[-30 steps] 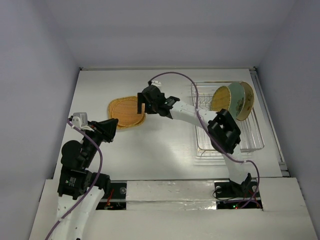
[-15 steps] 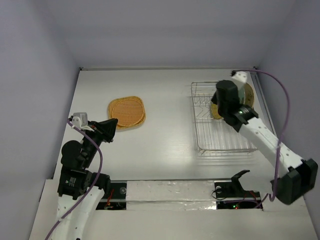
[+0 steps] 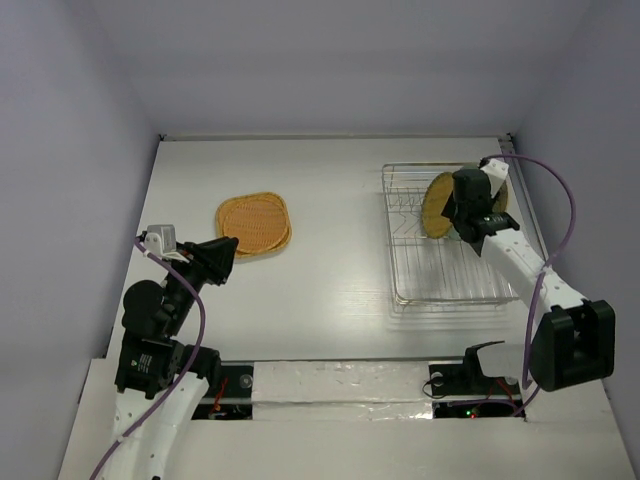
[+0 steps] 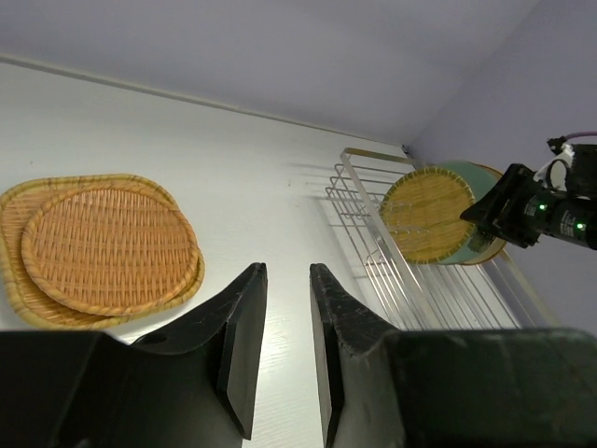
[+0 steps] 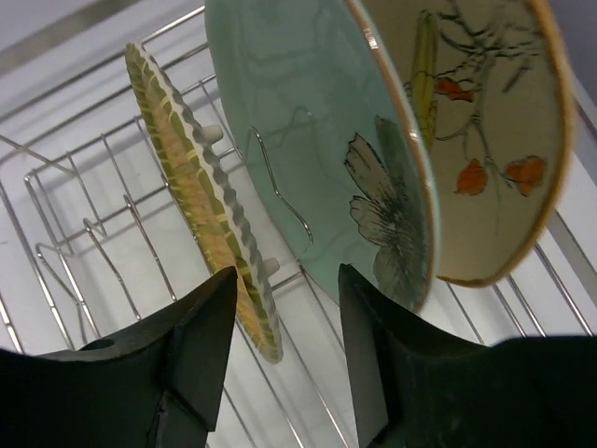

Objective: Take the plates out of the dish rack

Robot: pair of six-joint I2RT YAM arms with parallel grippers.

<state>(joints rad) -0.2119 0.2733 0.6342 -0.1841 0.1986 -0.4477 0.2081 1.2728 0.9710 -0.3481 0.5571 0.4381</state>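
Note:
The silver wire dish rack (image 3: 450,275) stands at the right. Three plates stand upright in its far end: an orange-yellow woven round plate (image 5: 201,201), a pale green flowered plate (image 5: 326,140) and a beige floral plate (image 5: 466,121). My right gripper (image 5: 287,275) is open over them, and the woven plate's lower rim lies between the jaws, near the left finger. In the top view the right gripper (image 3: 466,222) sits beside the woven plate (image 3: 437,205). Two woven plates (image 3: 254,222) lie stacked on the table at the left. My left gripper (image 4: 284,280) is empty, its jaws slightly apart.
The rack's near rows of tines (image 5: 84,233) hold nothing. The table's back wall runs just behind the rack (image 4: 438,280). The stacked plates (image 4: 103,247) lie ahead and to the left of my left gripper (image 3: 225,258).
My right arm has swung from the stacked plates at the left across to the rack and come down over the standing plates. The left arm has not moved.

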